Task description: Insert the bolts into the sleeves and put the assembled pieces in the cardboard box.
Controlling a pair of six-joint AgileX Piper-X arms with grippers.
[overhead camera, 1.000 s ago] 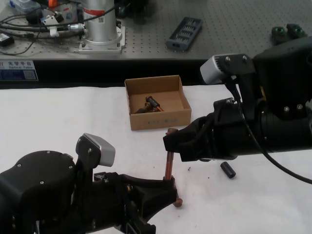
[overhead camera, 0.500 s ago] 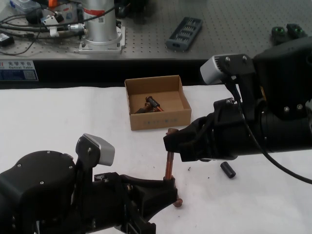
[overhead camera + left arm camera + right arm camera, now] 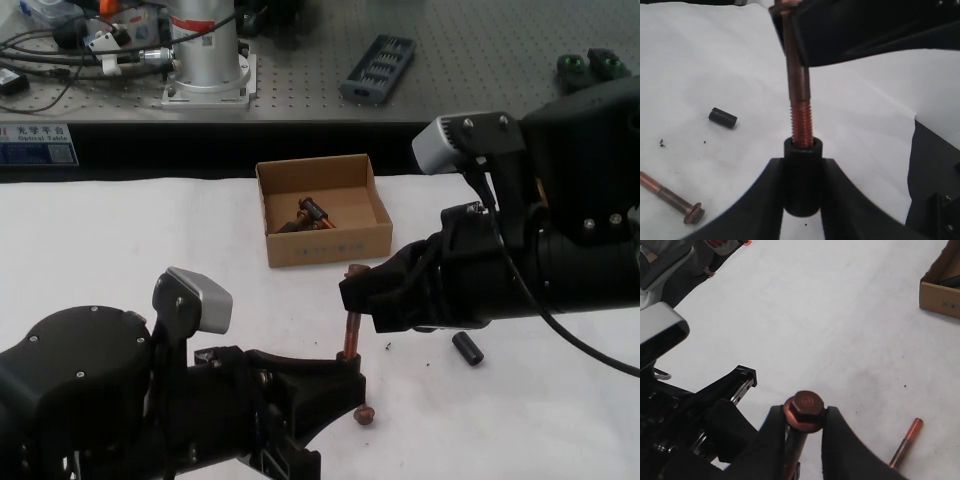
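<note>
Right tool (image 3: 804, 427) clamped on bolt (image 3: 799, 90) head, shank vertical. Left tool (image 3: 802, 195) clamped on sleeve (image 3: 803, 160) directly below, toward desk (image 3: 120, 240) front edge. I see threaded tip just inside sleeve mouth; I judge straight descent needed.

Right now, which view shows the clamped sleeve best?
Left wrist view: the sleeve sits in the left claw, the bolt standing in its mouth. In the high view it merges with the dark claw; in the right wrist view the bolt head covers it.
</note>
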